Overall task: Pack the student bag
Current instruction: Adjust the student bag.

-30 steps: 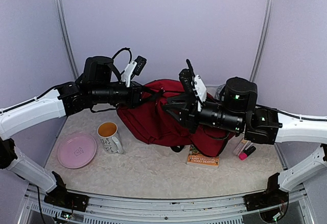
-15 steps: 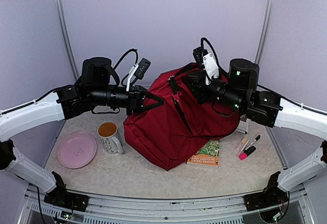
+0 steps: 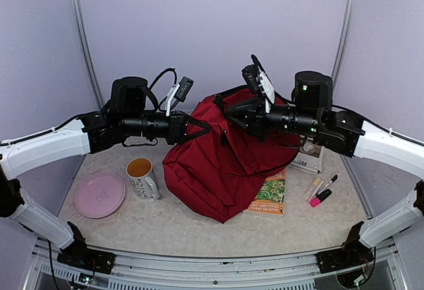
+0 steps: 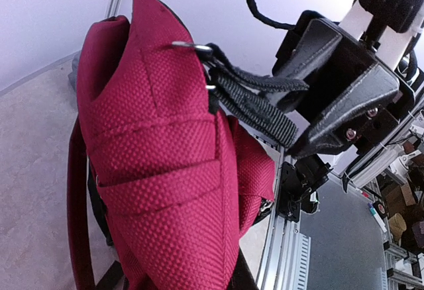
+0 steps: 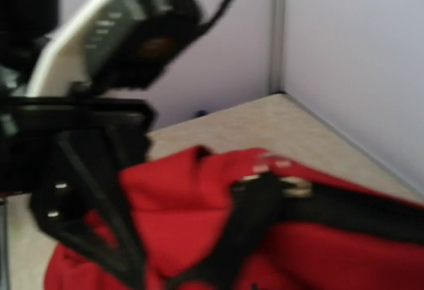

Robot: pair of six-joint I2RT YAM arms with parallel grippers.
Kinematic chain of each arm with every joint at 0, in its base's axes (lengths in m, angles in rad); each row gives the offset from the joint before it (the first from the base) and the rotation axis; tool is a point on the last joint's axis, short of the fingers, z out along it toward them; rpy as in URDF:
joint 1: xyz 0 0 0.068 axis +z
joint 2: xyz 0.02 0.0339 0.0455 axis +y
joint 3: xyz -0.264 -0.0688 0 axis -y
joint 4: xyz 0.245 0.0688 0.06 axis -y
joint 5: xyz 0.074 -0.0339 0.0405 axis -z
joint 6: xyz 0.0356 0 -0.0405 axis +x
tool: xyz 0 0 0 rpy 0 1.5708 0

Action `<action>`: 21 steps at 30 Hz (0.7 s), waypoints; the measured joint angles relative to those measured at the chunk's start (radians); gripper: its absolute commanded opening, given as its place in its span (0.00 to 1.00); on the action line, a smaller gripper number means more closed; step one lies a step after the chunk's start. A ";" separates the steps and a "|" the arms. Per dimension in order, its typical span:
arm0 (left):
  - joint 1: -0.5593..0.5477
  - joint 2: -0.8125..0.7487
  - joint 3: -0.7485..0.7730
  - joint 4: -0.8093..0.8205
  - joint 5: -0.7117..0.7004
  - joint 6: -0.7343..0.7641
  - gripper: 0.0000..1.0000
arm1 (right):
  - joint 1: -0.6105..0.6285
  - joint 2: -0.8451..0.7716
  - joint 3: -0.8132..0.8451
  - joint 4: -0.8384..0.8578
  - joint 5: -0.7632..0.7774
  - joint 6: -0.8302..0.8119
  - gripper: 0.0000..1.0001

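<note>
The student bag (image 3: pixel 218 167), a large dark red backpack, stands raised in the middle of the table, held up by my left gripper. My left gripper (image 3: pixel 201 128) is shut on the bag's upper left edge; its own jaws are hidden behind the red fabric (image 4: pixel 159 171) in the left wrist view. My right gripper (image 3: pixel 230 113) is part open around the black top strap (image 4: pixel 255 98) of the bag, and it shows in the left wrist view. The right wrist view is blurred and shows the red bag (image 5: pixel 199 224) and a black strap (image 5: pixel 265 204).
A mug (image 3: pixel 142 177) and a pink plate (image 3: pixel 99 194) sit at the front left. A green book (image 3: pixel 269 196) lies against the bag's right side. Markers (image 3: pixel 320 191) and a white booklet (image 3: pixel 309 159) lie at the right, under the right arm.
The bag was already raised and still is. My right gripper rose and swung back with the strap, then shifted left. The book, earlier half covered, now shows more.
</note>
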 measured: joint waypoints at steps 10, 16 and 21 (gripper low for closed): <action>-0.001 0.000 0.000 0.000 -0.015 0.008 0.00 | 0.156 -0.068 -0.116 0.053 0.138 -0.237 0.34; -0.005 0.000 0.000 0.000 -0.018 0.030 0.00 | 0.154 -0.217 -0.276 0.171 0.181 -0.489 0.32; -0.011 0.000 0.000 0.000 -0.019 0.046 0.00 | 0.154 -0.226 -0.227 0.227 0.225 -0.666 0.39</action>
